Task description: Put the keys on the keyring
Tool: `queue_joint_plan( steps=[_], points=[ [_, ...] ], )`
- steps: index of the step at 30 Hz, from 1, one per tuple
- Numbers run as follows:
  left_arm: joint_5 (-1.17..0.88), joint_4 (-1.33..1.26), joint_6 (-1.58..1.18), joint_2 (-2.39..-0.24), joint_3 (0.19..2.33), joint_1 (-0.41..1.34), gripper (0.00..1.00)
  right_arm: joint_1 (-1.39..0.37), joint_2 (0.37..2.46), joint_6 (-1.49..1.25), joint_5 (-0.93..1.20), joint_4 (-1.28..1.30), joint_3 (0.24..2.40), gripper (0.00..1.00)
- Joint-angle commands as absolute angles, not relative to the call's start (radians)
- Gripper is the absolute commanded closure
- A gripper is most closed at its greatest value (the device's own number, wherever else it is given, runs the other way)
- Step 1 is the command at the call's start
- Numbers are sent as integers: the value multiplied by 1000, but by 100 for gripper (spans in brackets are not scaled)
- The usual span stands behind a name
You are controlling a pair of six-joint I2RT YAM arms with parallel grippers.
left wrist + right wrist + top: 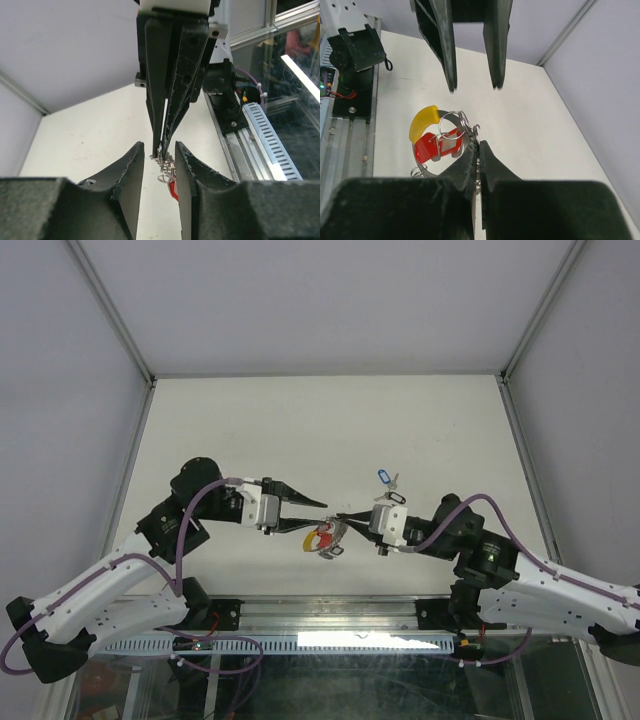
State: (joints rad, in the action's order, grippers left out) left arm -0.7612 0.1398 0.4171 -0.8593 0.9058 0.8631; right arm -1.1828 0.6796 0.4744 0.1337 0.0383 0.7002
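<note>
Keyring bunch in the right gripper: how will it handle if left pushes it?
Likely pivots or twists: the right gripper pinches the keyring at one thin spot only. The red tag and yellow tag sit loose on it, so probably floppy. The thin shiny wire may slip.

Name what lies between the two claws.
The keyring, carrying red- and yellow-tagged keys, pinched by the shut right claw; the open left claw hangs just past it. The right wrist view shows it.
</note>
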Motion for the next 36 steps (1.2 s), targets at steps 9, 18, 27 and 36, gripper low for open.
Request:
queue_joint_plan(
  steps=[9,18,27,36],
  points=[
    [-693,34,348,-827,888,862,73,-1184,628,604,138,-24,704,100],
    [-696,68,379,-897,924,862,72,-1184,664,604,146,1,745,100],
    [-700,124,413,-915,941,862,70,-1184,687,598,119,25,772,100],
    [-710,136,414,-949,952,862,74,-1184,692,596,120,12,772,100]
  ],
)
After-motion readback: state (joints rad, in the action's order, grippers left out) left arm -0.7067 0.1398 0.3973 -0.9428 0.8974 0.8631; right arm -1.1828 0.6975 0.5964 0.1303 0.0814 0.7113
